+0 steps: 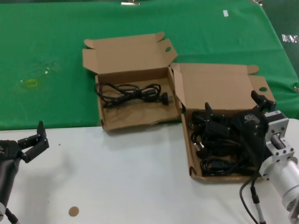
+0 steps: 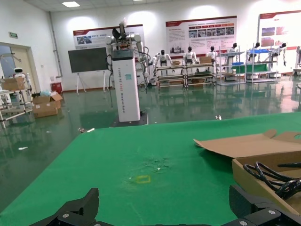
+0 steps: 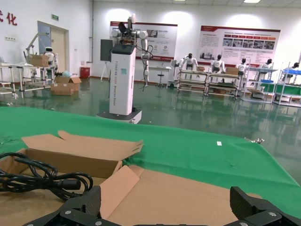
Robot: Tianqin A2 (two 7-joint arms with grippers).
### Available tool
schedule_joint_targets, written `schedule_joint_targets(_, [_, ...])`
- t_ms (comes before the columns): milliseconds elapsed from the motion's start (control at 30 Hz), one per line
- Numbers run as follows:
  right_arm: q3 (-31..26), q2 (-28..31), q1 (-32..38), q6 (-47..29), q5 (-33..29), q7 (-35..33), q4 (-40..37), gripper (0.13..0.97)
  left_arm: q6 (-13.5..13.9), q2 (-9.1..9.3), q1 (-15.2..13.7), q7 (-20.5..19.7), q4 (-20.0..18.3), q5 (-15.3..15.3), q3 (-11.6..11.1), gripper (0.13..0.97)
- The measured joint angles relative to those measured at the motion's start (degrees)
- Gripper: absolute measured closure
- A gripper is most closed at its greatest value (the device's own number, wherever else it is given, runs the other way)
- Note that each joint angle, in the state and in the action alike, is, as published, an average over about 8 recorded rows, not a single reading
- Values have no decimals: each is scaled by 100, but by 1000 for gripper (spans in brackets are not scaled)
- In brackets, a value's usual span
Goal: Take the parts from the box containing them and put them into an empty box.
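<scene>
Beside the larger box point(image 1: 219, 84), the smaller box point(image 1: 135, 119) holds one cord point(image 1: 133, 91).

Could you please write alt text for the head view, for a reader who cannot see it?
The right gripper hangs open over a large cardboard box full of black cords. To its left, a smaller open box holds one cord. The left gripper waits open over the white table, away from both boxes.

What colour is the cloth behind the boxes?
Green. The cloth shows best in the head view, spread behind both cardboard boxes.
</scene>
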Motion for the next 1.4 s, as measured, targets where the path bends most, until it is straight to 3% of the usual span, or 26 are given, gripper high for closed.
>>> schedule_joint_targets(1400, [0,0,0,0,0,0,0,129,0,0,0,0,0,0,0,132])
